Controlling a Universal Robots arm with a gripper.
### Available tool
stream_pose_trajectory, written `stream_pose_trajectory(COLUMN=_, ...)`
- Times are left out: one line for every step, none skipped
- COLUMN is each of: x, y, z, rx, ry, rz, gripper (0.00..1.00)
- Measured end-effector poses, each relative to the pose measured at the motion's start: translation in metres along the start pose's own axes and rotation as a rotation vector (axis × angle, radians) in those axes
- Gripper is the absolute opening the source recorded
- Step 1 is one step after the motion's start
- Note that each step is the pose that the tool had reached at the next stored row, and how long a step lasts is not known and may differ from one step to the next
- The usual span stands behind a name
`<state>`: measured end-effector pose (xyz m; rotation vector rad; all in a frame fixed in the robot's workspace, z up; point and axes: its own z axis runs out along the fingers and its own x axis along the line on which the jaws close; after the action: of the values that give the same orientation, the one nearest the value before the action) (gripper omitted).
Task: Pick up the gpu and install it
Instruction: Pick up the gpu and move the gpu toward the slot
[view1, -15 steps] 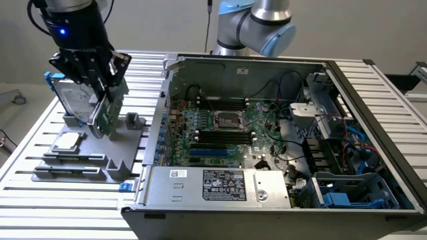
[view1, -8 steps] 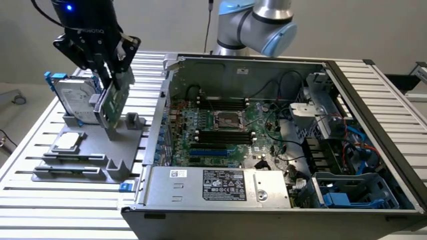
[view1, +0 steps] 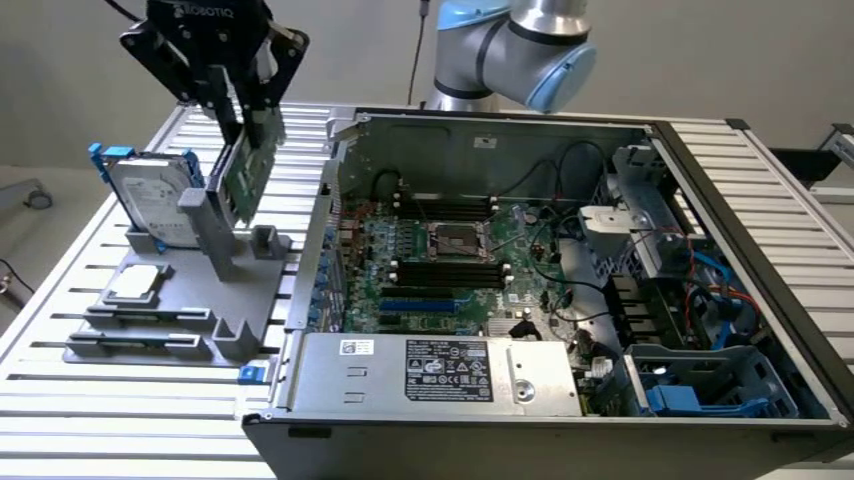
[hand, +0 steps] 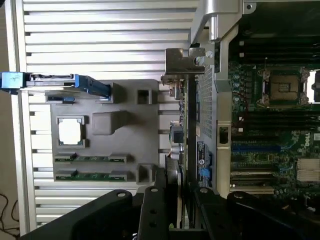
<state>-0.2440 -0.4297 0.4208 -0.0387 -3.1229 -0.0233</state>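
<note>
Pincer half-closed on the gpu, held edge-on, its gripped end hidden between the fingers.

The table is made of long silver slats with thin gaps between them. A flat grey tray sits on it, on the exterior view's left. A big open computer box sits just beside the tray. A little blue piece rests by the box's near corner, close to the tray.
</note>
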Motion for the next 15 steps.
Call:
stream_pose_trajectory(x=-0.004, y=0.0002, z=-0.0030, rx=0.0000, ry=0.0042, rz=0.000, gripper=0.26)
stream_pose_trajectory(x=-0.008, y=0.0003, z=-0.0052, rx=0.0000, ry=0.0093, rz=0.000, gripper=0.26)
stream_pose_trajectory(x=-0.012, y=0.0004, z=-0.0070, rx=0.0003, ry=0.0146, rz=0.000, gripper=0.26)
stream_pose_trajectory(x=-0.016, y=0.0005, z=-0.0083, rx=0.0004, ry=0.0193, rz=0.000, gripper=0.26)
stream_pose_trajectory(x=-0.021, y=0.0007, z=-0.0090, rx=0.0006, ry=0.0235, rz=0.000, gripper=0.26)
stream_pose_trajectory(x=-0.025, y=0.0008, z=-0.0094, rx=0.0006, ry=0.0272, rz=0.000, gripper=0.26)
stream_pose_trajectory(x=-0.030, y=0.0009, z=-0.0096, rx=0.0007, ry=0.0307, rz=0.000, gripper=0.26)
stream_pose_trajectory(x=-0.035, y=0.0010, z=-0.0098, rx=0.0008, ry=0.0338, rz=0.000, gripper=0.26)
stream_pose_trajectory(x=-0.039, y=0.0011, z=-0.0098, rx=0.0008, ry=0.0363, rz=0.001, gripper=0.26)
stream_pose_trajectory(x=-0.044, y=0.0012, z=-0.0099, rx=0.0009, ry=0.0384, rz=0.000, gripper=0.26)
stream_pose_trajectory(x=-0.048, y=0.0013, z=-0.0100, rx=0.0009, ry=0.0404, rz=0.001, gripper=0.26)
stream_pose_trajectory(x=-0.053, y=0.0015, z=-0.0101, rx=0.0010, ry=0.0421, rz=0.001, gripper=0.26)
stream_pose_trajectory(x=-0.057, y=0.0016, z=-0.0102, rx=0.0010, ry=0.0435, rz=0.001, gripper=0.26)
stream_pose_trajectory(x=-0.062, y=0.0017, z=-0.0103, rx=0.0010, ry=0.0448, rz=0.001, gripper=0.26)
stream_pose_trajectory(x=-0.066, y=0.0018, z=-0.0104, rx=0.0012, ry=0.0461, rz=0.001, gripper=0.26)
